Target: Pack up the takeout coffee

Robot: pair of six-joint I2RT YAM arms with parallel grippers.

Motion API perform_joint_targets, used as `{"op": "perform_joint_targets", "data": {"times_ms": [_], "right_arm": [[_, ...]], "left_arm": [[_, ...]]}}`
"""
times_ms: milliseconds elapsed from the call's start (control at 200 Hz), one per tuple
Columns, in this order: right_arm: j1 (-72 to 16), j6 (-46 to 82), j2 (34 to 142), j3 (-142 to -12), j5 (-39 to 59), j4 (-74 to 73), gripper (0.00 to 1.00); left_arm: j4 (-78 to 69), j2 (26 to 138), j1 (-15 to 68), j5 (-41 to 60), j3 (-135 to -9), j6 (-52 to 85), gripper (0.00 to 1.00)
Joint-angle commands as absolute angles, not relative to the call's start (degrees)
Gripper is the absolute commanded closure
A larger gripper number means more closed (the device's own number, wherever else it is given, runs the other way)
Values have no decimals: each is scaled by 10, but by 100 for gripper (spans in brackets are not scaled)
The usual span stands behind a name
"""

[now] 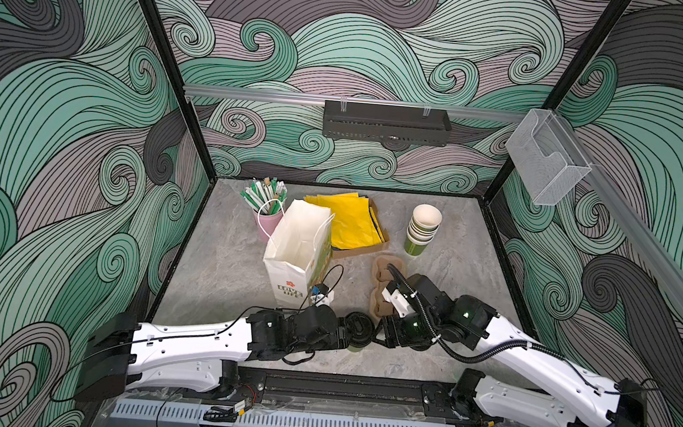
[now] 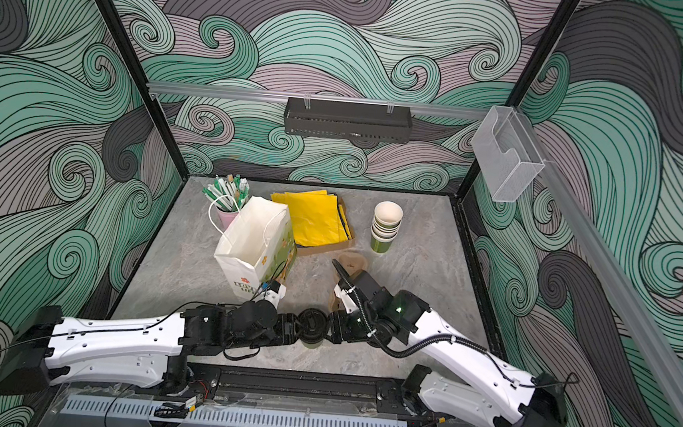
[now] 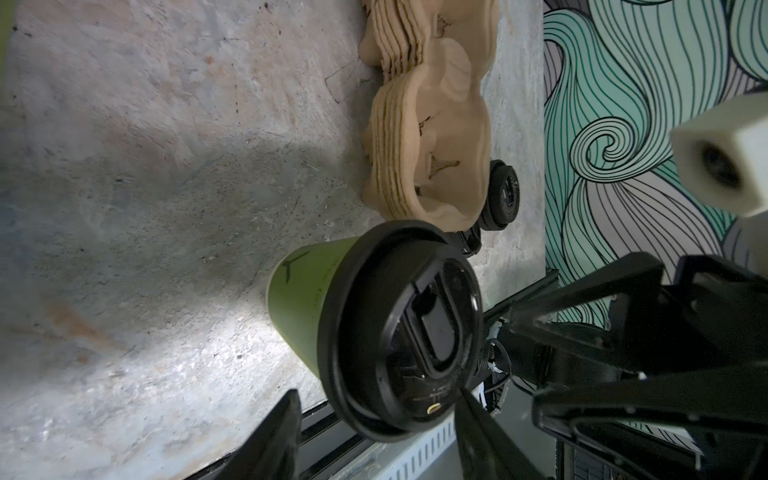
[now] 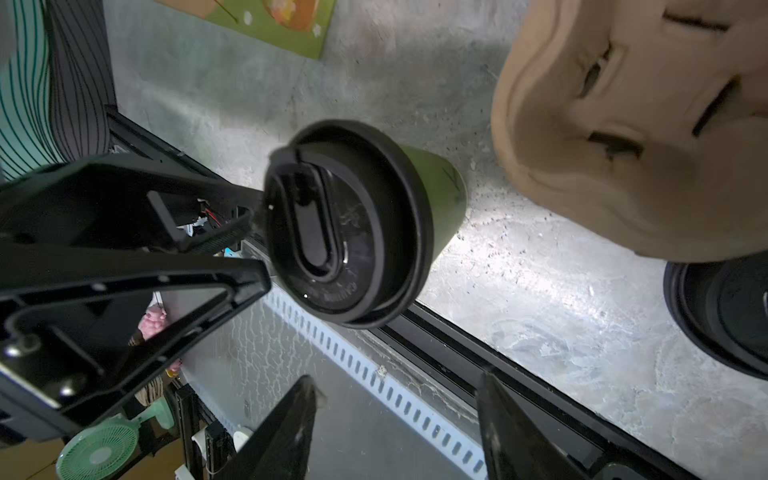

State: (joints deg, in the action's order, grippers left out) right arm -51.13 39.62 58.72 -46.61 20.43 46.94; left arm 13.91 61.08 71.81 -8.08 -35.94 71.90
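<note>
Left gripper point(image 3: 378, 392) is spread, tips right by the lid point(image 3: 399, 324); right gripper point(image 4: 395, 380) is spread too, clear of it. The takeout coffee point(image 1: 357, 332) stands between them at the front of the table point(image 1: 223, 263). Whichever grabs it should probably squeeze the green wall gently and keep it level.

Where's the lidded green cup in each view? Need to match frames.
In a top view: lidded green cup, low centre.
In a top view: cup, low centre too.
Left wrist: close up, lid facing camera.
Right wrist: close up, lid facing camera.
Shared landmark: brown carrier stack beside it, in all four.
</note>
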Motion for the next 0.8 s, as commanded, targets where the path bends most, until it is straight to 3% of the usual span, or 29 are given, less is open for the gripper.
{"op": "perform_joint_targets", "data": {"times_ms": [0,795], "right_arm": [[-510,435,588,-452,229,421,38],[-510,461,637,-398,149,404,50]], "left_arm": [[163,625,720,-82,-386,723,40],[219,623,719,-126,-386,727,51]]}}
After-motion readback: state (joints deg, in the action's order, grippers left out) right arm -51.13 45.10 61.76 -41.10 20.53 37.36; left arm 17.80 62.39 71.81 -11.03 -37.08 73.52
